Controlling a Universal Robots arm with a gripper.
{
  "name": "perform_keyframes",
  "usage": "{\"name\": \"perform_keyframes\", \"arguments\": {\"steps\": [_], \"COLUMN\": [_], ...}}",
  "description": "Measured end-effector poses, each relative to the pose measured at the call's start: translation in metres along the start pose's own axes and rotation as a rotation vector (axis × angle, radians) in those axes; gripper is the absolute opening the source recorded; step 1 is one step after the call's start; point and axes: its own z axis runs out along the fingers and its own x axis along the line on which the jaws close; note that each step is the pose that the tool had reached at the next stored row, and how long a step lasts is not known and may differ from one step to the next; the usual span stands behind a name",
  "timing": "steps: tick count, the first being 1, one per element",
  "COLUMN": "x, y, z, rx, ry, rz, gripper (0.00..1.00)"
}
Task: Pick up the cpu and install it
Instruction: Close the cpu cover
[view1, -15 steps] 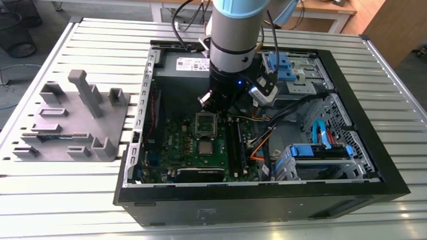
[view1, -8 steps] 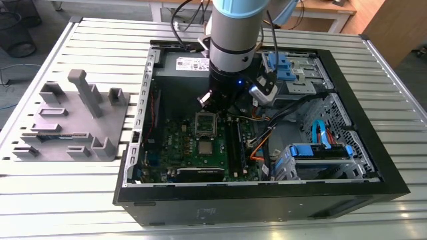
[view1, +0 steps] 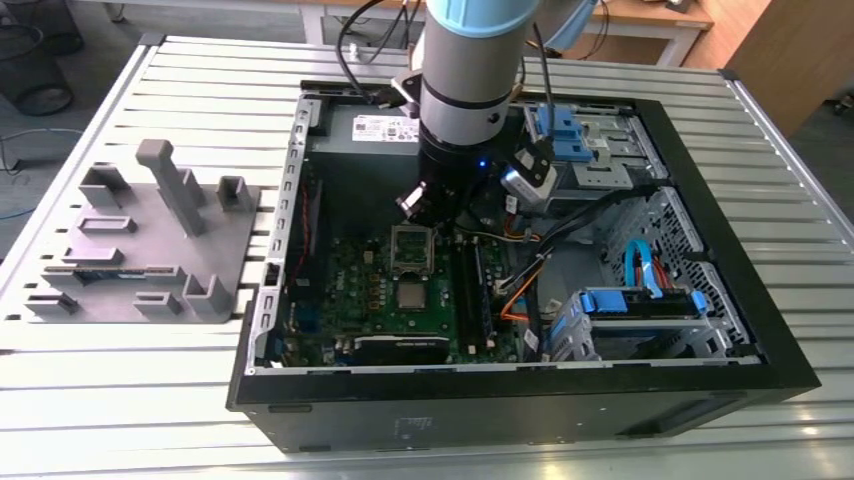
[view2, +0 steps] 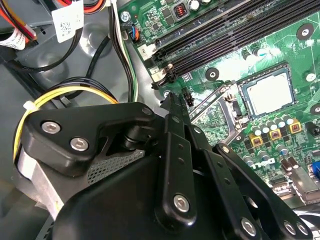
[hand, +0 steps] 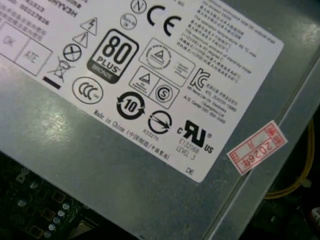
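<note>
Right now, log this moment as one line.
black gripper: above green motherboard | small silvery square cpu: seated in socket | load frame: open

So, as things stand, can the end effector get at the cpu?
Probably yes. The cpu lies face up in the motherboard's open socket with its retention frame swung aside; nothing covers it, and the end effector hangs just above the board nearby.

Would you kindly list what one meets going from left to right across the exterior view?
Grey fixture block → green motherboard → cpu → black memory slots → blue drive bracket.
</note>
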Motion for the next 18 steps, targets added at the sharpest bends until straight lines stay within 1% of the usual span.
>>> {"name": "perform_keyframes", "arguments": {"steps": [8,14,18], "x": [0.0006,0.0007,0.0029], "y": [0.0004,0.0004,0.0018], "z": [-0.006,-0.0061,-0.0061], "rx": [0.0001,0.0,0.0], "ry": [-0.001,-0.0011,-0.0012], "rz": [-0.006,-0.007,-0.012], "gripper": [0.11,0.11,0.11]}}
